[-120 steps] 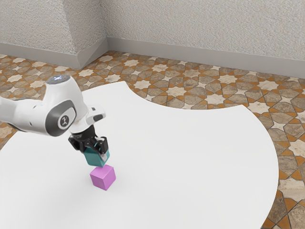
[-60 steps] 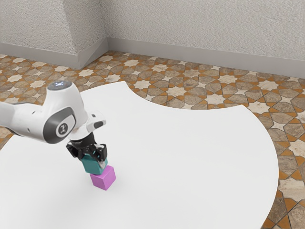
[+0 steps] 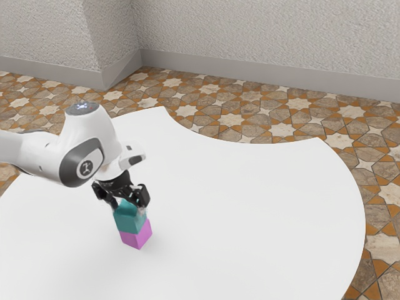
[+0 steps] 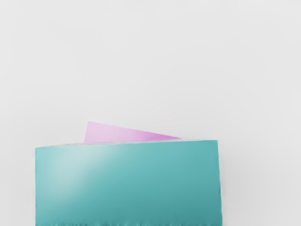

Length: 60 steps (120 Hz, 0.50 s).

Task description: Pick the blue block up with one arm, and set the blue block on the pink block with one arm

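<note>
The blue block [image 3: 129, 217], teal in colour, rests on top of the pink block [image 3: 137, 236] on the white table [image 3: 250, 206], turned a little against it. My gripper [image 3: 128, 201] hangs right over the blue block, open, with its black fingers by the block's top edges. In the wrist view the blue block [image 4: 127, 183] lies close under my hand, and a corner of the pink block [image 4: 117, 134] shows past its far edge.
The round white table has wide bare room toward the exterior view's right and front. Its curved edge [image 3: 350, 187] runs along the right, with patterned floor tiles [image 3: 262, 112] and a grey wall beyond.
My hand carried the blue block down and toward the exterior view's right onto the pink block. The fingers have spread and the hand has risen slightly off the block.
</note>
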Motion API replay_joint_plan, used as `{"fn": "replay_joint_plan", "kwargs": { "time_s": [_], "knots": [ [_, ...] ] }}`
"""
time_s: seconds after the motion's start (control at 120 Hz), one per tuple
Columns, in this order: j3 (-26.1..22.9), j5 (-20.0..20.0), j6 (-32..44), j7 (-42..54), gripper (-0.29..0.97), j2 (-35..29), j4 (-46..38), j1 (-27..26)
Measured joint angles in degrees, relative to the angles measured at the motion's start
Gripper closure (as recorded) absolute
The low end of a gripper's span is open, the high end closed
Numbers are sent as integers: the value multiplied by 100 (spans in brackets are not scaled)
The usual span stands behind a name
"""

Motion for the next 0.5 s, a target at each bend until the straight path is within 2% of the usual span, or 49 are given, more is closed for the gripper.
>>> {"fn": "replay_joint_plan", "kwargs": {
  "time_s": [0.133,0.217,0.267,0.35,0.5],
  "knots": [
    [32,7,-319,32,6,-1124,164,228],
    [230,10,-574,121,4,-1388,686,272],
    [350,28,-807,190,3,-1252,1340,278],
    [415,154,-1457,289,2,-603,2671,279],
    [433,367,-2434,440,1,-70,3367,265]
  ]
}}
